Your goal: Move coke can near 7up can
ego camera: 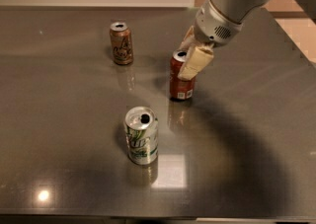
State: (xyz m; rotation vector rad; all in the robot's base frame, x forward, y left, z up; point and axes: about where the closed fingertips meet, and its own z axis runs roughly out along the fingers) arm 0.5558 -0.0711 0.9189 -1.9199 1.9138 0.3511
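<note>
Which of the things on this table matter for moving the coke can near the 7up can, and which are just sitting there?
Job: coke can; 7up can; gripper, at the coke can's top.
Lying about: tan-brown can, back left on the table.

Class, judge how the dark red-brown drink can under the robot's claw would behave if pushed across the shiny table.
The dark red-brown drink can stands upright and tall on a narrow base, so a high push from the claw at its top would likely tip it. The glossy grey table looks smooth, so a low push probably slides it.
</note>
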